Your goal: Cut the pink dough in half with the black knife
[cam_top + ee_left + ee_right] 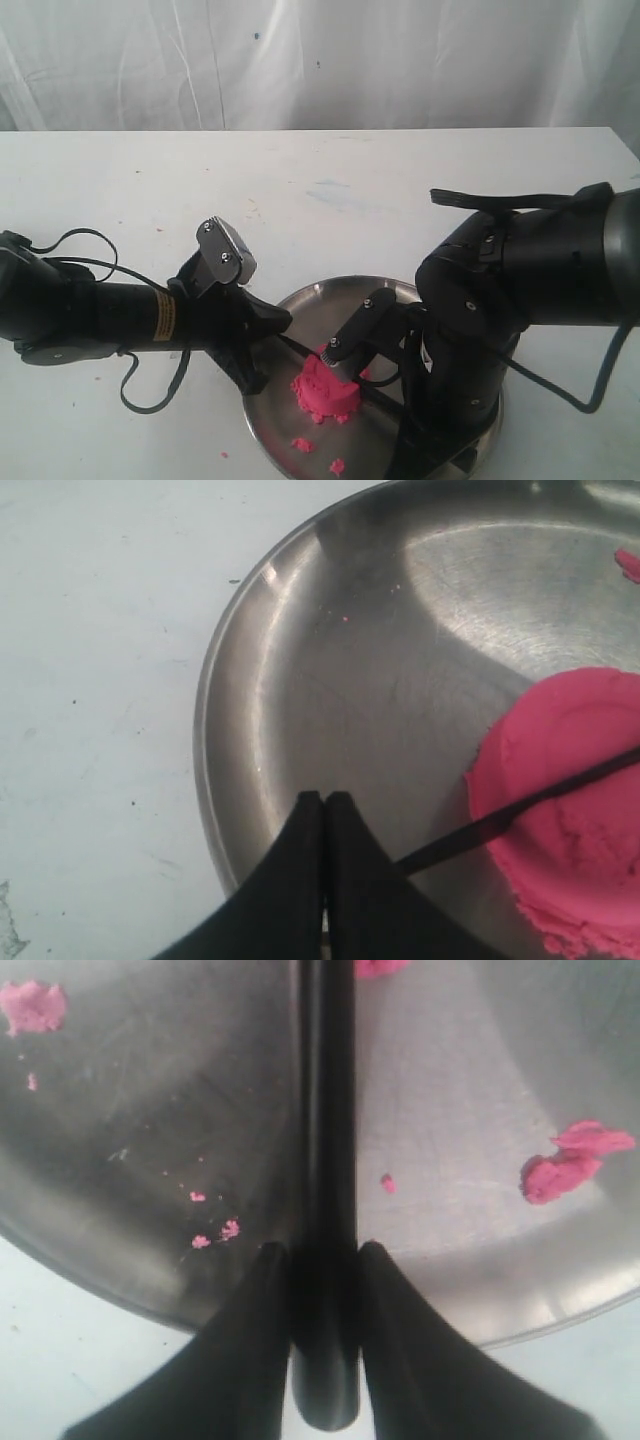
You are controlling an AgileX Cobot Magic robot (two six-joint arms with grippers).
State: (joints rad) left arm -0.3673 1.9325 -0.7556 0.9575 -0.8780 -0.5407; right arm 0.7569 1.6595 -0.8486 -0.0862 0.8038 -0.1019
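Note:
The pink dough (325, 390) is one moulded mound on the steel plate (300, 305), also seen in the left wrist view as pink dough (575, 820). The black knife (500, 820) lies across its top, blade tip pointing toward the left arm. My right gripper (323, 1252) is shut on the knife's handle (325, 1360) at the plate's edge, and the black knife (325, 1080) runs away over the plate. In the exterior view the right gripper (398, 403) is mostly hidden under its arm. My left gripper (325, 798) is shut and holds nothing, just inside the plate's left rim (258, 378).
Loose pink crumbs (300, 443) lie on the plate near the front, and more pink crumbs (560, 1165) show in the right wrist view. The plate sits on a white table (320, 190) with a white curtain behind. Cables (150, 395) trail from the left arm.

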